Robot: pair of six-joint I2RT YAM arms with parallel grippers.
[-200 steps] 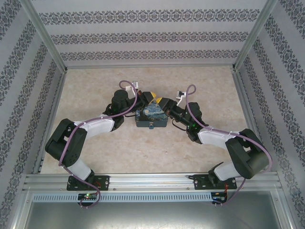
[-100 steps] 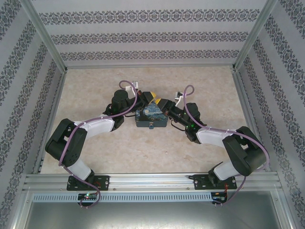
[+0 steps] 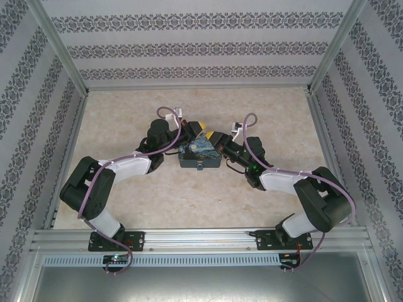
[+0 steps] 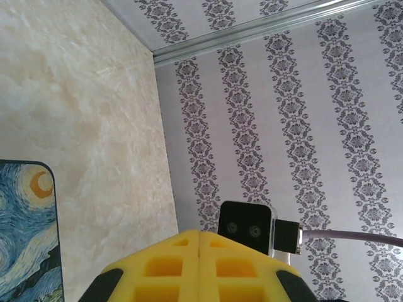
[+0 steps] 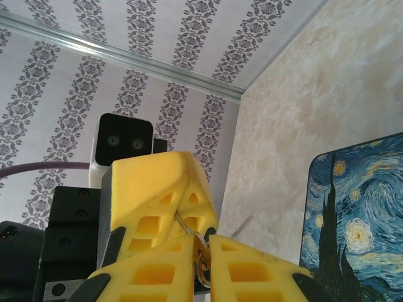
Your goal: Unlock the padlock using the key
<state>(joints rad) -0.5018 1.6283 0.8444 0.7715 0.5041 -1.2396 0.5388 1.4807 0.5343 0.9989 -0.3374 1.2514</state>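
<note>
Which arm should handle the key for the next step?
Probably the right. The right pincer is closing on a small metal piece, apparently the key. The left pincer is shut on the same piece.

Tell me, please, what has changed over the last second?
The elbow of the right arm swung slightly leftward. The yellow-fingered left gripper stayed shut on a small metal piece, the right gripper closing on it; the rectangular blue Starry-Night tin stayed put.

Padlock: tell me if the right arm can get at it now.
Probably yes. The padlock hangs on the tin's near face, open table before it; the right gripper, at the tin's far edge closing on what looks like the key, must come round.
</note>
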